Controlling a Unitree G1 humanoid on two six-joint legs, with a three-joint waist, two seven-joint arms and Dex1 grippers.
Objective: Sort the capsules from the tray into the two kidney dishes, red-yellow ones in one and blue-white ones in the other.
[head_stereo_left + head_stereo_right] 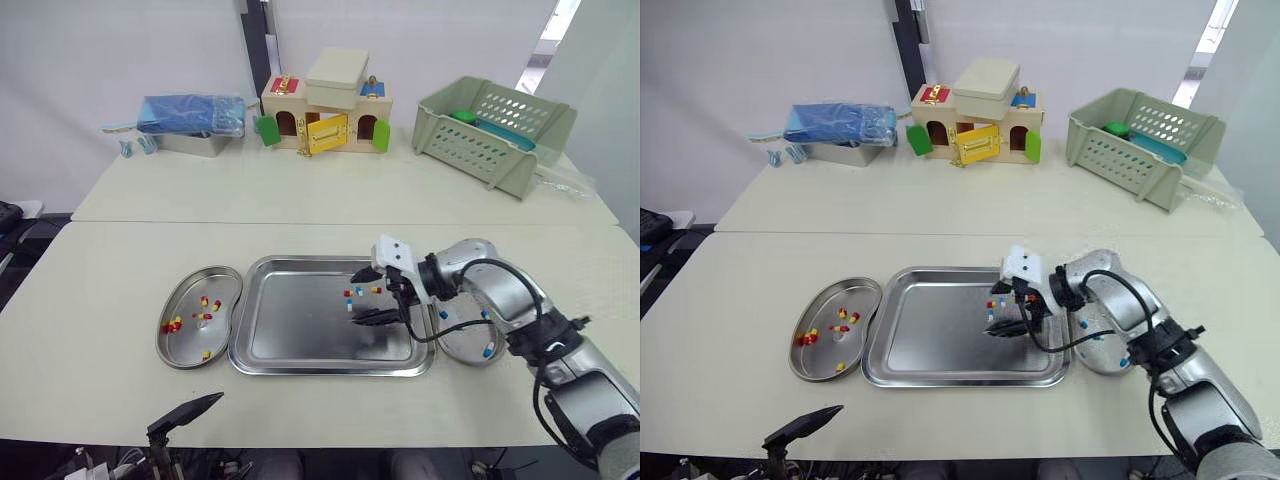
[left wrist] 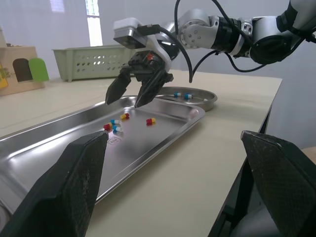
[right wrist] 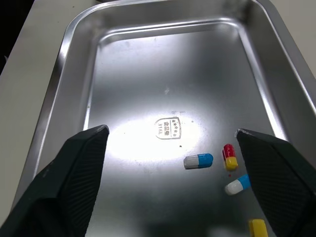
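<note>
Bright, diffuse room light covers the table [image 1: 100, 300], and shadows are soft and faint. In the head views daylight from a window [image 1: 555, 35] at the upper right of the frame burns out to white. The tray [image 1: 300, 330] mirrors the light in pale streaks; in the right wrist view a white glare patch washes its floor around the stamped mark [image 3: 168, 128]. In the left wrist view a back window [image 2: 92, 22] backlights the scene

Hidden and cropped
Right arm [image 1: 505, 290] covers part of the right kidney dish [image 1: 463, 347]; right wrist view crops a yellow capsule [image 3: 257, 228].
</note>
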